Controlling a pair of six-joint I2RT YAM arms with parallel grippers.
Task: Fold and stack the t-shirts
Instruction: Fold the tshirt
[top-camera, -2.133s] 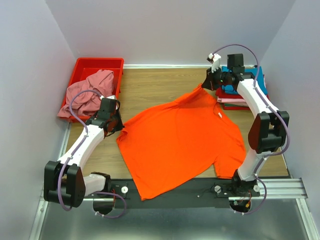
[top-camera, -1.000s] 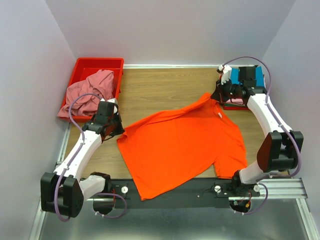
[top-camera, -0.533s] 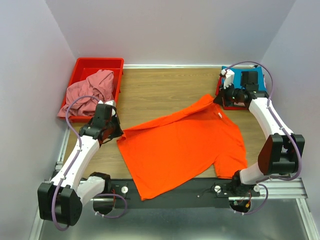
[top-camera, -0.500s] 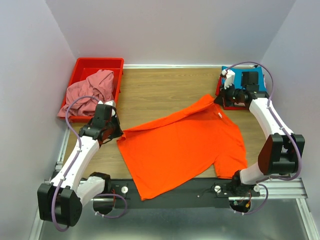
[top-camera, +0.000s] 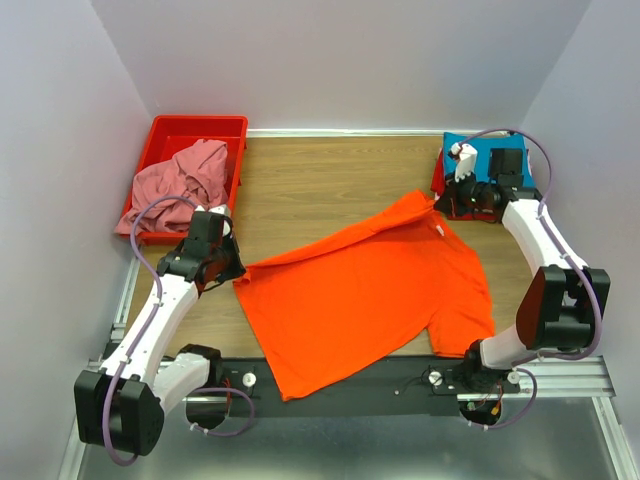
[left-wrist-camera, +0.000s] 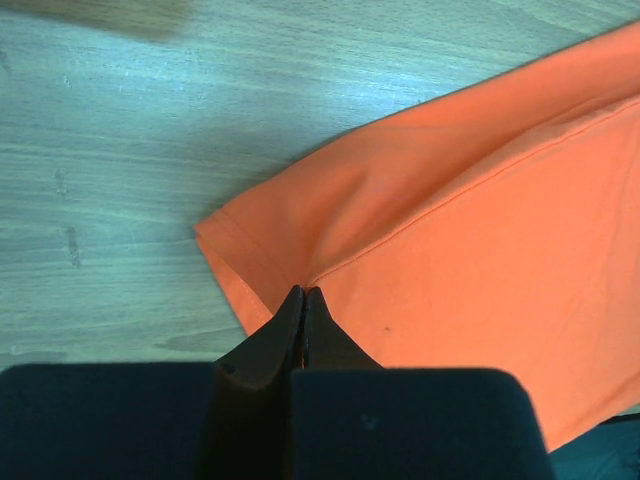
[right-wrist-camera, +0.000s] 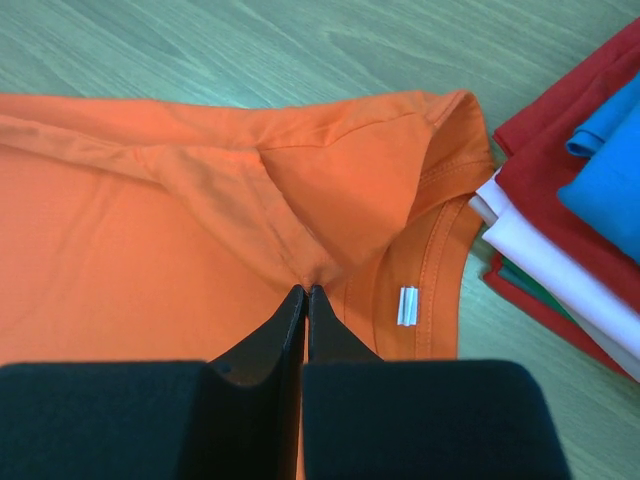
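Observation:
A bright orange t-shirt (top-camera: 370, 290) lies spread on the wooden table, its far edge doubled over into a fold. My left gripper (top-camera: 232, 268) is shut on the shirt's bottom hem corner; the left wrist view shows the cloth (left-wrist-camera: 480, 240) pinched at the left gripper (left-wrist-camera: 303, 292) tips. My right gripper (top-camera: 440, 203) is shut on the shoulder beside the collar, and the fabric (right-wrist-camera: 150, 230) puckers at the right gripper (right-wrist-camera: 305, 290) tips, with the white neck label (right-wrist-camera: 407, 305) just right of them. A dusty pink t-shirt (top-camera: 180, 185) is crumpled in the bin.
A red plastic bin (top-camera: 200, 125) stands at the back left. At the back right a stack of folded shirts (top-camera: 478, 150), teal on top, sits partly behind my right arm; the stack (right-wrist-camera: 580, 210) shows blue, red and white layers close to the collar.
My right gripper has carried the shoulder rightward toward the stack, pulling the far edge into a taut fold. My left arm has drawn the hem corner slightly nearer.

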